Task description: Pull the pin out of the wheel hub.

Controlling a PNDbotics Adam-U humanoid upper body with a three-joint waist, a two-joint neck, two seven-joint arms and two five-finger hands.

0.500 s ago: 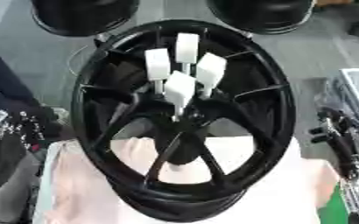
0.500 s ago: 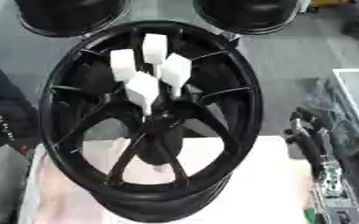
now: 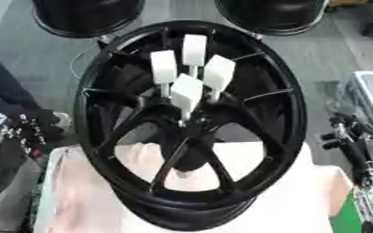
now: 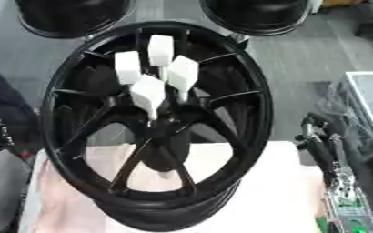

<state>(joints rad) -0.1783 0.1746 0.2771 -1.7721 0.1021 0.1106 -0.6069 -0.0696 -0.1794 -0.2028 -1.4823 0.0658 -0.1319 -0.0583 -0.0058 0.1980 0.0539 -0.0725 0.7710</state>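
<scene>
The right hand (image 4: 321,136) shows at the right edge beside the wheel hub (image 3: 191,127), the left hand (image 3: 18,129) low at the left edge (neither hand's fingers can be made out, so open or closed I cannot tell). Since half a second ago the four white-headed pins (image 3: 186,91) stand unchanged in the hub's centre on the white-covered counter (image 3: 293,200). Judging by this, no pin is out yet.

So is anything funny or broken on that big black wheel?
Nothing looks broken. The black wheel hub lies flat on the pale cloth, spokes whole. Four white block-topped pins stick out near its centre, tilted different ways. That is a bit untidy, not damage. No robot hand touches them.
</scene>
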